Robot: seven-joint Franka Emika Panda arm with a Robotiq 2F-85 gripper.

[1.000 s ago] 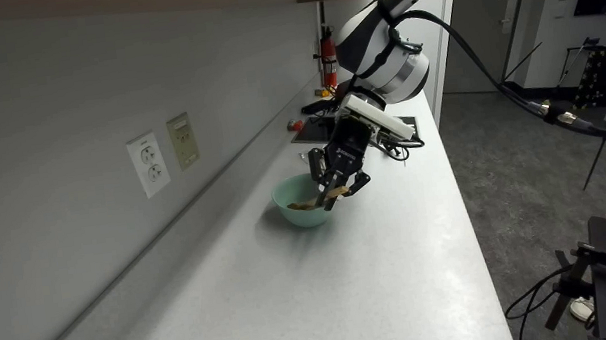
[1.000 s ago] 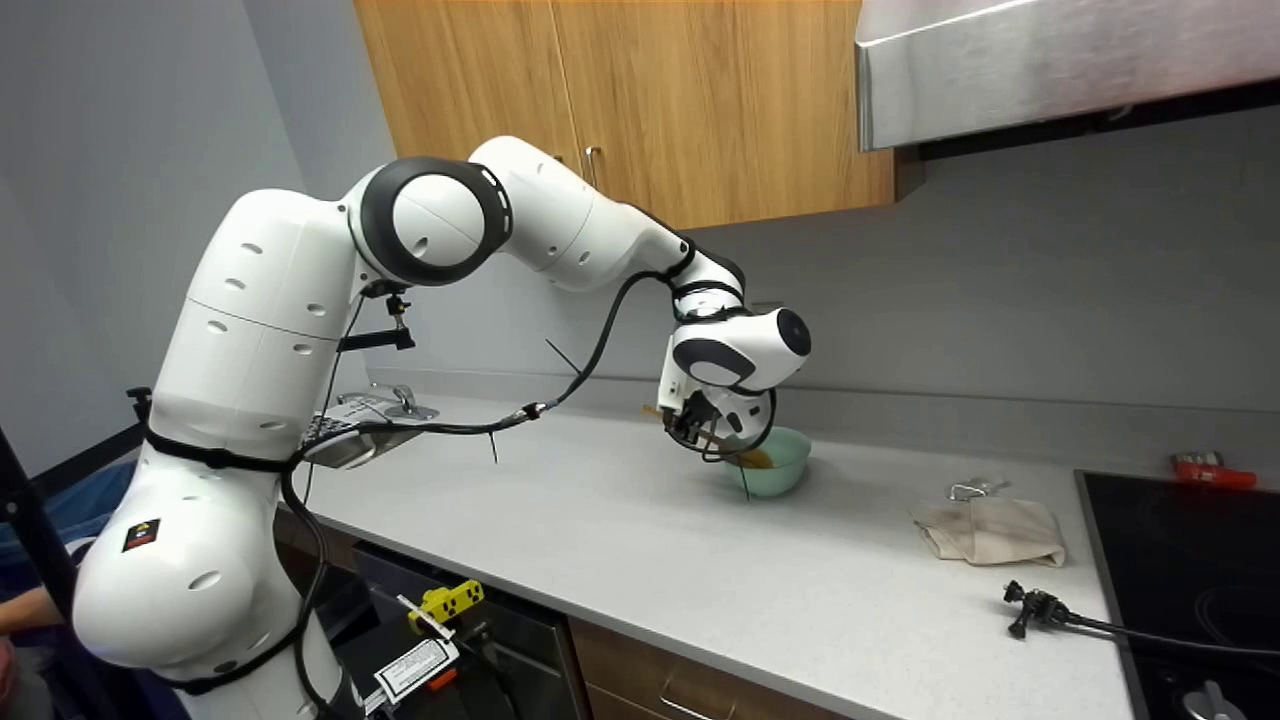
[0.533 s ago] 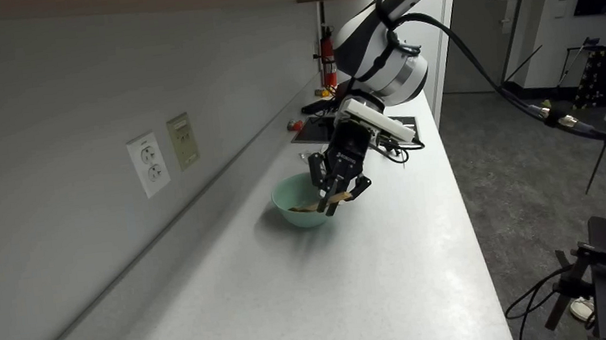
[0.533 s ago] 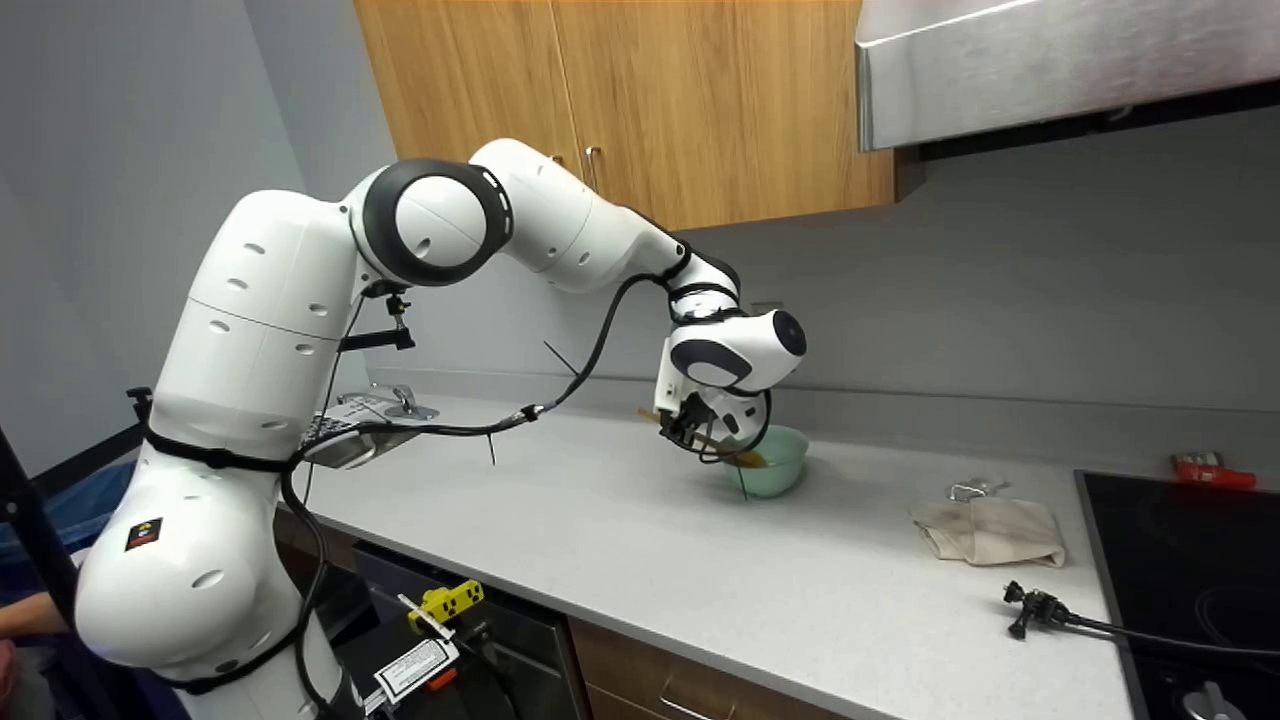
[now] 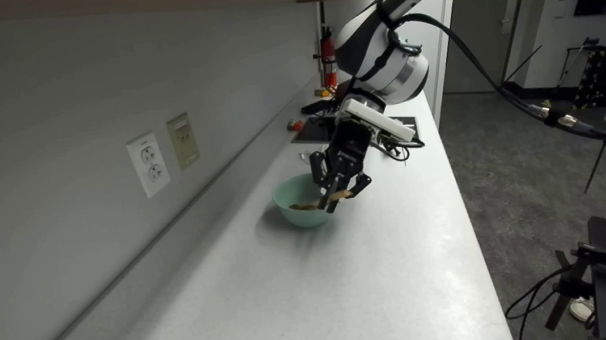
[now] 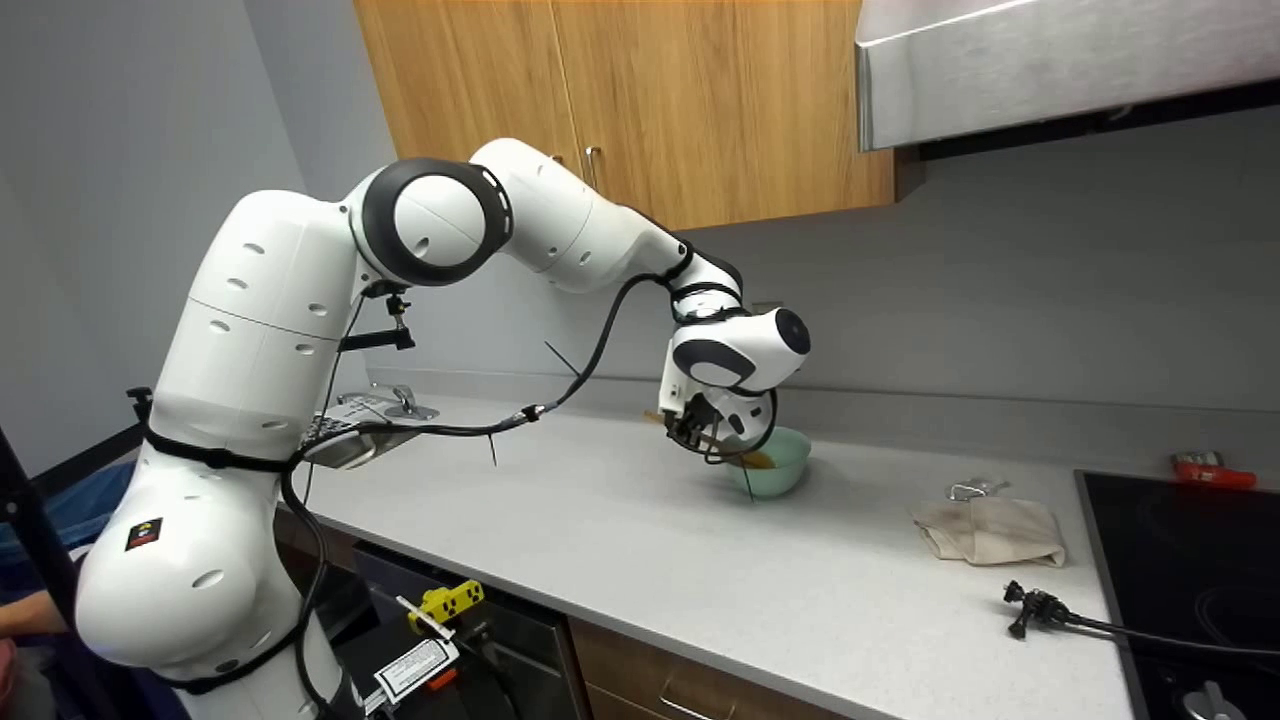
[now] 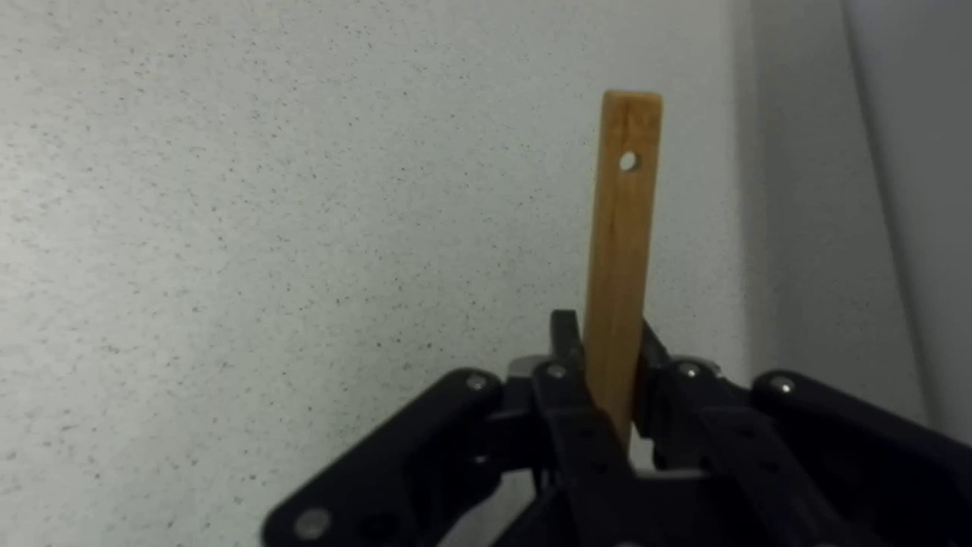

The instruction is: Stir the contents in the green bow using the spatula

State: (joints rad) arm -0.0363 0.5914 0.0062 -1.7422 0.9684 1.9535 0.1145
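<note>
The green bowl (image 5: pixel 304 220) stands upright on the counter in both exterior views (image 6: pixel 788 474). My gripper (image 5: pixel 326 207) is tilted over the bowl's rim and shut on the wooden spatula. The spatula's handle (image 7: pixel 624 228) sticks out beyond the fingers in the wrist view, with a small hole near its end. The handle end also shows in an exterior view (image 5: pixel 341 194). The spatula's head (image 6: pixel 757 460) slants down inside the bowl. My gripper (image 7: pixel 607 328) has a finger on each side of the handle. I cannot make out the bowl's contents. The bowl is out of the wrist view.
The wall with outlets (image 5: pixel 149 164) runs behind the bowl. A folded cloth (image 6: pixel 990 531), a black mount with a cable (image 6: pixel 1040 608) and a black cooktop (image 6: pixel 1190 560) lie to one side. Wooden cupboards (image 6: pixel 700 110) hang above. A sink (image 6: pixel 370 420) is at the far end.
My gripper and the spatula have shifted slightly to one side, then back, with the head staying in the bowl. The bowl has barely moved. A person has come into view at an edge.
</note>
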